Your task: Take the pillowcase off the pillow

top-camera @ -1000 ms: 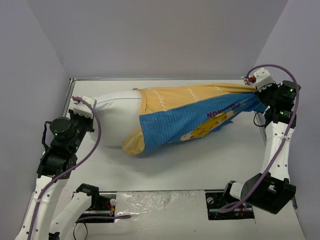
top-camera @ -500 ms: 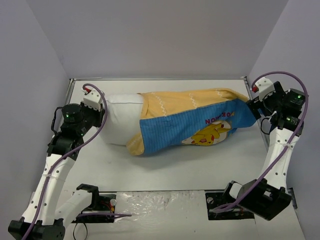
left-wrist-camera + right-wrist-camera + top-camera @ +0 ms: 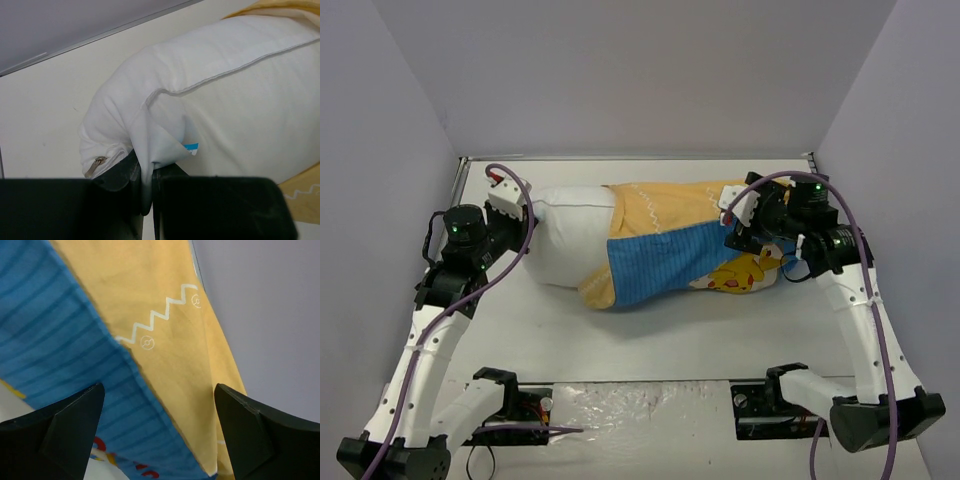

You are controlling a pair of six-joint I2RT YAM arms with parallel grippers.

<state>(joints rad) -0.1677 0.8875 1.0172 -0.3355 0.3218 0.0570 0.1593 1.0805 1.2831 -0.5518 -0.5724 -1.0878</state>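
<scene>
The white pillow (image 3: 565, 245) lies across the table, its right part still inside the pillowcase (image 3: 660, 255), which shows blue stripes in front and mustard yellow behind. My left gripper (image 3: 527, 215) is shut on the pillow's left corner. In the left wrist view the white fabric (image 3: 225, 90) is pinched between the jaws of the left gripper (image 3: 146, 185), beside a small blue tag (image 3: 190, 148). My right gripper (image 3: 732, 225) hovers open over the pillowcase's right part. The right wrist view shows both fingertips (image 3: 65, 425) spread wide above the blue and yellow cloth (image 3: 150, 340), holding nothing.
Grey walls close the table on the left, back and right, with a metal rim (image 3: 620, 157) along the far edge. A zipper pull (image 3: 95, 165) shows at the pillow's end. Both arm bases stand at the near edge.
The right gripper opened, let go of the pillowcase's stretched end and moved left over the case, which slackened. The left gripper keeps hold of the pillow corner; it first shifted down and right with it.
</scene>
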